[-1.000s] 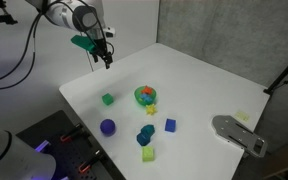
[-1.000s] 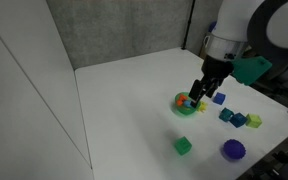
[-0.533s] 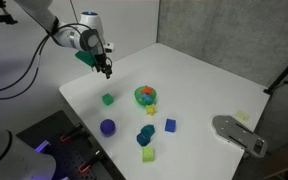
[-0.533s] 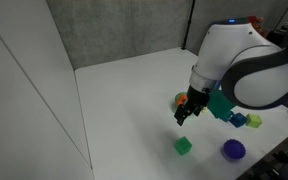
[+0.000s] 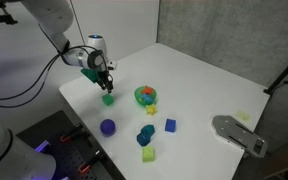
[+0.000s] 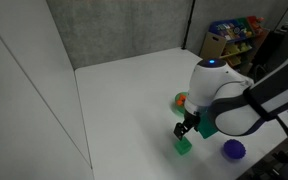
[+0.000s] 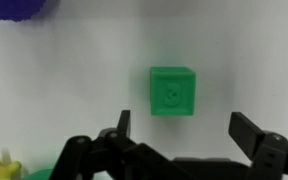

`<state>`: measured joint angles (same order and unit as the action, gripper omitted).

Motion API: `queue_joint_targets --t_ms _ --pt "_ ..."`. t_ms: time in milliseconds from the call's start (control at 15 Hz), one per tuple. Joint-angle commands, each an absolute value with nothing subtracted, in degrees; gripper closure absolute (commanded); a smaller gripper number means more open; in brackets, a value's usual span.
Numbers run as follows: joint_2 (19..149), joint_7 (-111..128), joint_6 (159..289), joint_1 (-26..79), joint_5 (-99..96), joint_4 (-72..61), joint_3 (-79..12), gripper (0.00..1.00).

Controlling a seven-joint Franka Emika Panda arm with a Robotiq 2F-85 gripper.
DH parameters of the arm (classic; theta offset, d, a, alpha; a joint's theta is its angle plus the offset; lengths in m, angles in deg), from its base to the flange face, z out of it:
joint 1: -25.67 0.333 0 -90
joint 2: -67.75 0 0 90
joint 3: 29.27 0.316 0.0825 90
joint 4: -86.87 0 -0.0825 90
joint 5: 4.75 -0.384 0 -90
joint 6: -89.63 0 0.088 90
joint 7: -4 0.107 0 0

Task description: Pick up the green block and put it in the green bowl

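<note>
- Far left on the table (image 5: 209,75): gripper (image 5: 106,87) hangs right over the green block (image 5: 108,99). The block sits on the surface, not grasped.
- Wrist view: fingers (image 7: 121,125) are spread wide with nothing between them. The block (image 7: 172,90) lies flat just ahead of the tips, off-centre toward one finger.
- Right of the block and apart from it: green bowl (image 5: 145,96). It has some coloured bits inside, but no green block.
- Progress, my read: the approach is about done. Descend, close, lift, carry to the bowl and release are all left.
- Only the wrist view shows the jaw spread and the sideways offset.
- An exterior view gives the layout: purple ball (image 5: 107,127), blue cube (image 5: 170,125) and yellow-green cube (image 5: 148,154) are all nearer the camera, clear of the block-to-bowl path.
- In an exterior view the arm hides most of the bowl (image 6: 180,99), but the gripper (image 6: 187,128) reads as just above the block (image 6: 184,145). I can't tell whether they touch.
</note>
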<state>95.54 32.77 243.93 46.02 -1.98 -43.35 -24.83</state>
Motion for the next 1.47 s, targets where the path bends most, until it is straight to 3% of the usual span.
queue_joint_targets --t_ms 0,867,933,1067,1333,1400 --pt "100.5 32.9 244.0 47.1 -3.0 -39.8 -26.1 0.0" --pt "108.9 33.9 244.9 51.3 -4.6 -34.2 -28.2 0.0" --pt "109.2 34.0 244.9 51.6 -4.5 -34.0 -28.5 0.25" --pt "109.3 34.0 245.1 52.3 -4.3 -33.7 -29.1 0.34" --pt "108.1 33.4 244.6 52.3 -4.5 -33.5 -29.8 0.67" --pt "107.3 33.1 244.2 51.9 -4.6 -33.4 -29.7 0.68"
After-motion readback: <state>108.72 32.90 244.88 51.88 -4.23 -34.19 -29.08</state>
